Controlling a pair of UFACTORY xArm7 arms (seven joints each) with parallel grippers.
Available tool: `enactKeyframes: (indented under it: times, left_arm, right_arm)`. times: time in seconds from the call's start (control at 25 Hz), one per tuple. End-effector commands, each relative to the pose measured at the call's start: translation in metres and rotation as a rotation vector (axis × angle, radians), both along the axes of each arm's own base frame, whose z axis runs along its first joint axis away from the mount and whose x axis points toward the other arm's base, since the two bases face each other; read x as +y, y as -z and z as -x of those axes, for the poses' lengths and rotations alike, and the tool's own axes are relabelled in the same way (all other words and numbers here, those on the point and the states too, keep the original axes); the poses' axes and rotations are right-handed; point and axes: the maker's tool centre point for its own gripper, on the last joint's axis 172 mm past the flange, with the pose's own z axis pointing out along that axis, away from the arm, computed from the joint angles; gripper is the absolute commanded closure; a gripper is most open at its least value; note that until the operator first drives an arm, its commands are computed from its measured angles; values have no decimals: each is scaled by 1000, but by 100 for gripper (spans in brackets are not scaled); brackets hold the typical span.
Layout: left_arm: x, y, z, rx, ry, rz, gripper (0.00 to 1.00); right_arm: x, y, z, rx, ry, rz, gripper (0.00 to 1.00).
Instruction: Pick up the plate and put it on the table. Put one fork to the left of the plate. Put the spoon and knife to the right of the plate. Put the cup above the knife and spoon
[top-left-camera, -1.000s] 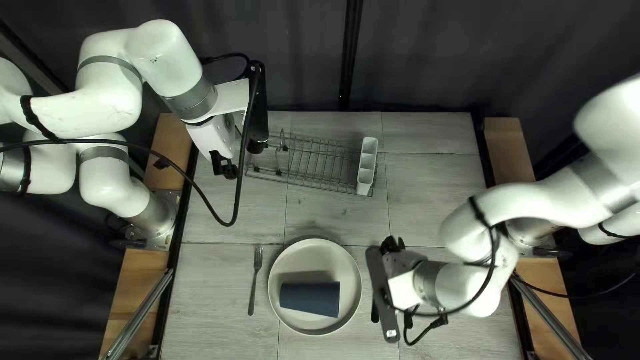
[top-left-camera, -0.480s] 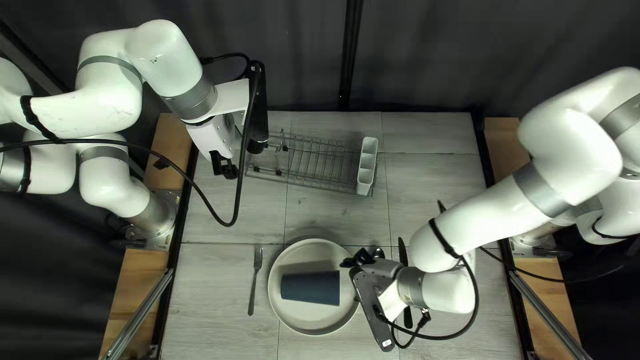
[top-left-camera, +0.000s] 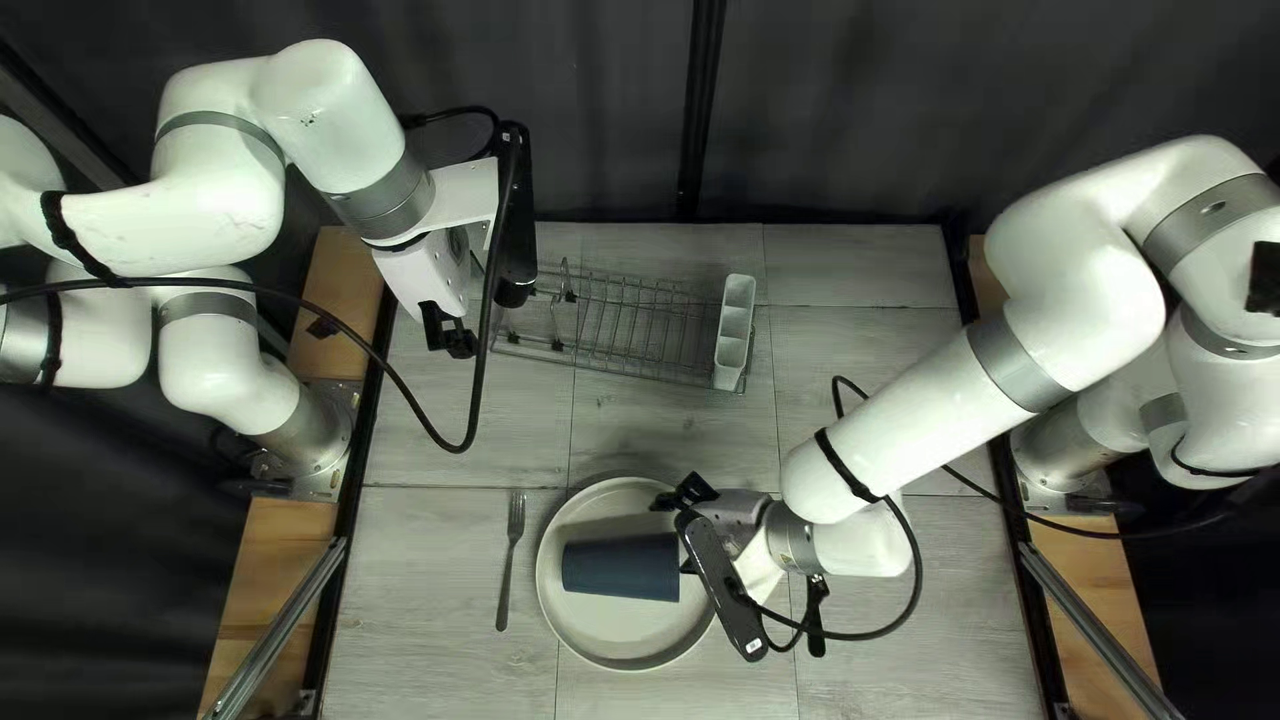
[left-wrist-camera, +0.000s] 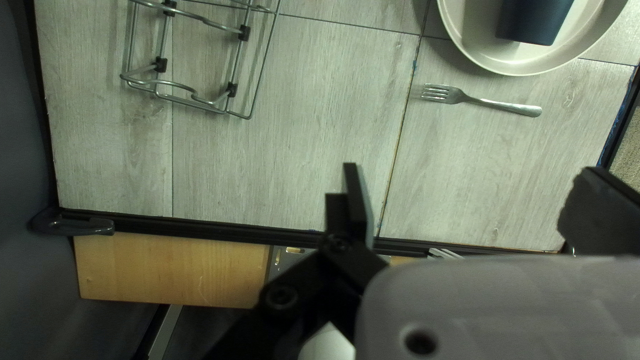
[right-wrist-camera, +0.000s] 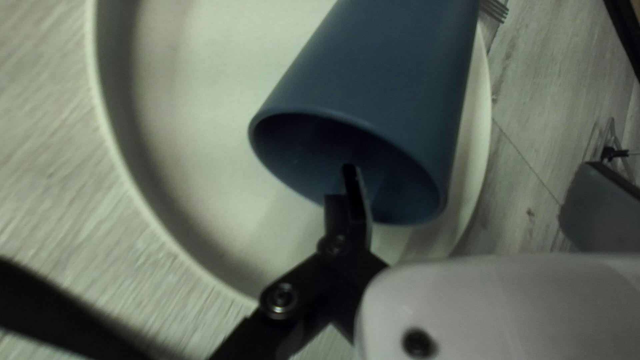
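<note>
Beside one fork, one plate bears one cup; left tool and right tool gape empty.

The left arm is held folded at the top left view's upper left, left pincer parted. The right arm is stretched toward lower centre, right pincer parted.

There is one plate on the table, and one cup lies on it. There is one fork. At the far side stands one wire rack, with one white holder at its end. Two arms are in view. Other cutlery cannot be counted, because the right arm covers that place.
</note>
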Motion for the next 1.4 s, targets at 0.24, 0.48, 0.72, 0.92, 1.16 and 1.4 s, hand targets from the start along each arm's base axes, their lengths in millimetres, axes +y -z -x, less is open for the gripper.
enactKeyframes:
  times: [0.24,0.48,0.72,0.92,1.16,1.4]
  left_arm:
    - [0,0,0,0,0,0,0]
    - [0,0,0,0,0,0,0]
    - [0,0,0,0,0,0,0]
    - [0,0,0,0,0,0,0]
    - [0,0,0,0,0,0,0]
    - [0,0,0,0,0,0,0]
  right_arm:
    - [1,10,-16,-25,-29,10,100]
    - [3,-3,-16,-82,-25,17,100]
    - [-1,-5,-22,-153,4,24,100]
    - [-2,-6,-10,-104,40,56,100]
    - [2,-4,-9,-64,61,52,100]
    - [-7,1,-6,-59,67,65,100]
